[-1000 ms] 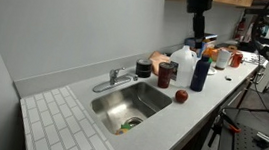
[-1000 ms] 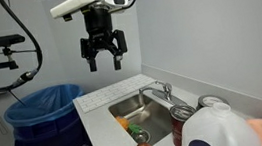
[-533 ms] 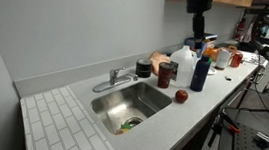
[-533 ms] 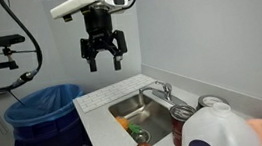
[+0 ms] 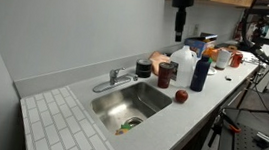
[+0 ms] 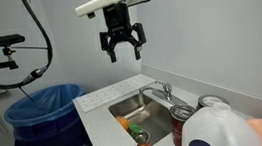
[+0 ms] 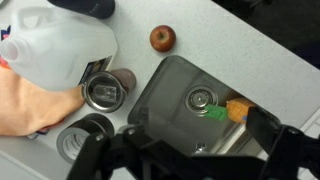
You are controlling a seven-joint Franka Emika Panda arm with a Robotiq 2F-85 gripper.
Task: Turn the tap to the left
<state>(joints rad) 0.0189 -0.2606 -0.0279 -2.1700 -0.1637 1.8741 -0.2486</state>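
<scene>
The tap (image 5: 115,80) is a small chrome faucet at the back edge of the steel sink (image 5: 109,105). Its spout reaches over the basin. It also shows in an exterior view (image 6: 158,90). My gripper (image 6: 121,52) hangs high in the air, open and empty, well above the counter and apart from the tap. It shows at the top of an exterior view (image 5: 179,30). In the wrist view the gripper (image 7: 190,155) frames the sink basin (image 7: 170,85) from above with its dark fingers spread. I cannot make out the tap there.
A red apple (image 5: 181,95), a white jug (image 5: 182,65), a blue bottle (image 5: 200,72) and cans crowd the counter beside the sink. A toy carrot (image 7: 238,108) lies in the basin. A blue bin (image 6: 40,109) stands beside the counter.
My gripper has moved across the counter toward the sink and tap. It stays open and high. Nothing on the counter has moved.
</scene>
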